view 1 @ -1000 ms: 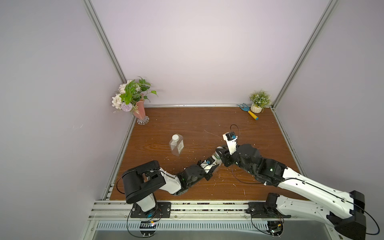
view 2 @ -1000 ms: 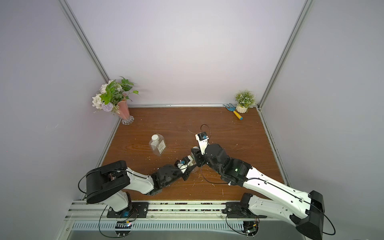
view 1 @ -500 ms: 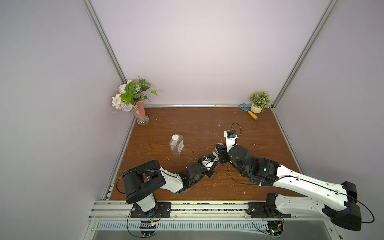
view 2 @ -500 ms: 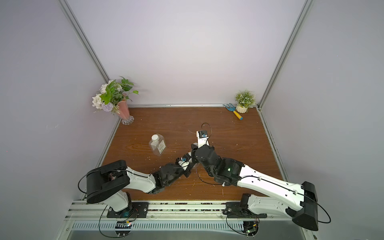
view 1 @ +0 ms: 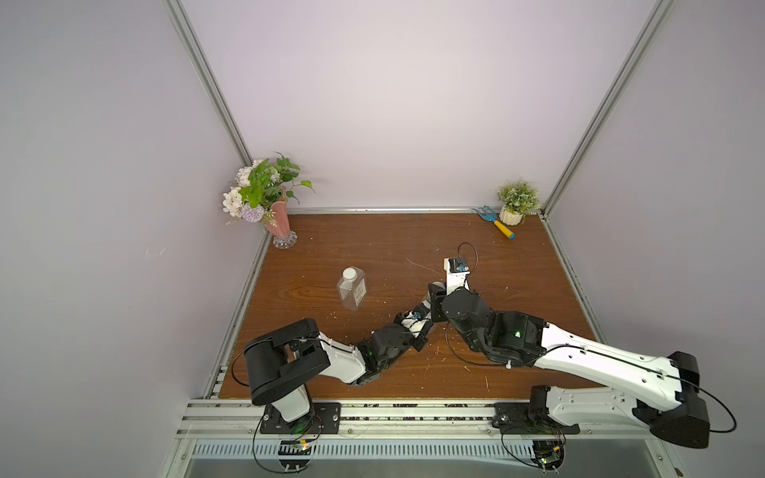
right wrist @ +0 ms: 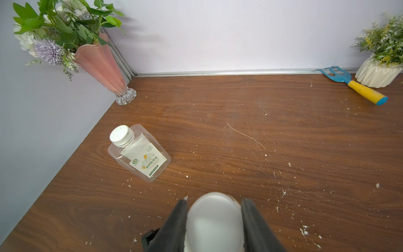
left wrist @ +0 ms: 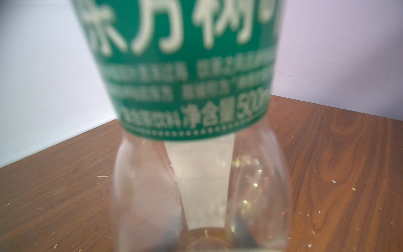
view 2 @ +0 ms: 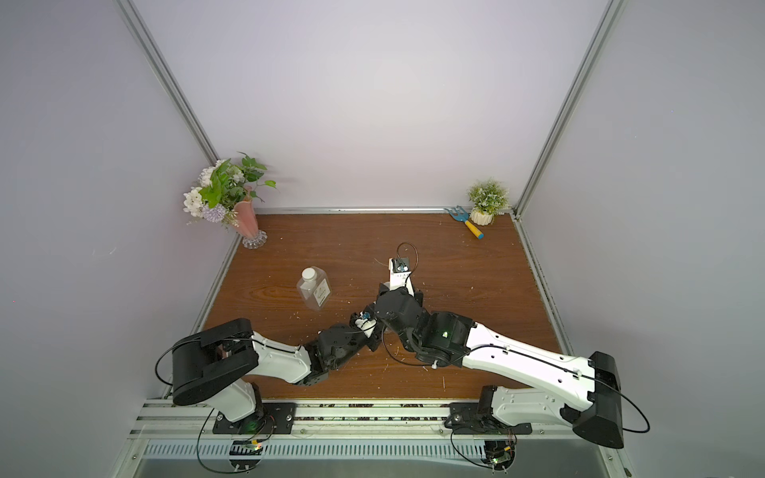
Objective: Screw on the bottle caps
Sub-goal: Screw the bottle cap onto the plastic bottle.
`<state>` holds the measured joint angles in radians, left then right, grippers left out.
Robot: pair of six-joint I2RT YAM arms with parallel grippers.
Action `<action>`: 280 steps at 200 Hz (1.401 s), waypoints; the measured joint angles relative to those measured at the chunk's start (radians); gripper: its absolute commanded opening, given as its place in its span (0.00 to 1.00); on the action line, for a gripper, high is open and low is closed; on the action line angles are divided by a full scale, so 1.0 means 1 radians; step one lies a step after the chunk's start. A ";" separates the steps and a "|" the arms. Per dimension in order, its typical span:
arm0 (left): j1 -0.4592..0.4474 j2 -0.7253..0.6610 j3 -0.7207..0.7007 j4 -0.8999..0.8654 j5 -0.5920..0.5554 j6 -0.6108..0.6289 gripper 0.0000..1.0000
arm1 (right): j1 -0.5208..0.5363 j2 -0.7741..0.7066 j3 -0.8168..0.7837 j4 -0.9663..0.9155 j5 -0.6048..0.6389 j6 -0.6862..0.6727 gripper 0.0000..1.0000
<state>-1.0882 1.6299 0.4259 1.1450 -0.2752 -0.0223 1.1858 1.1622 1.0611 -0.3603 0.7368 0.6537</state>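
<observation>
A round clear bottle (left wrist: 196, 87) with a green label stands near the table's middle and fills the left wrist view. My left gripper (view 1: 423, 312) is shut on its lower body, and its dark fingers show only through the plastic. My right gripper (right wrist: 215, 199) sits on top of this bottle, around a white bottle cap (right wrist: 214, 218), with a black finger on each side of it. A squarish clear bottle (view 1: 352, 289) with a white label stands apart to the left with its own white cap (right wrist: 119, 134) on it.
A pink vase of flowers (view 1: 277, 219) stands in the back left corner. A small potted plant (view 1: 515, 202) and a blue and yellow hand rake (view 1: 494, 221) sit at the back right. Walls close three sides of the wooden table (view 1: 414, 244), which is strewn with pale crumbs.
My right arm's forearm and wrist have swung leftward while its gripper stayed on the cap above the round bottle. The left arm has risen slightly, and the squarish bottle has not moved.
</observation>
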 measured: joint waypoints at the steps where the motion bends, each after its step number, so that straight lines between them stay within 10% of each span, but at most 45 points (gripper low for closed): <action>1: 0.000 0.000 0.000 0.001 0.000 0.000 0.05 | 0.000 0.000 0.000 0.000 0.000 -0.002 0.44; 89: 0.000 0.000 0.002 0.034 0.038 -0.001 0.05 | -0.026 -0.102 0.052 0.040 -0.059 -0.117 0.57; 197: 0.035 -0.078 -0.031 0.034 0.421 -0.011 0.05 | -0.409 -0.266 0.036 -0.014 -0.930 -0.541 0.67; 280: 0.047 -0.087 -0.031 0.013 0.579 -0.035 0.06 | -0.468 -0.254 0.021 -0.073 -1.179 -0.633 0.66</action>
<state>-1.0416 1.5433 0.3954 1.1584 0.3035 -0.0574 0.7177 0.9085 1.0821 -0.4335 -0.4423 0.0204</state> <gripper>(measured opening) 0.319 0.663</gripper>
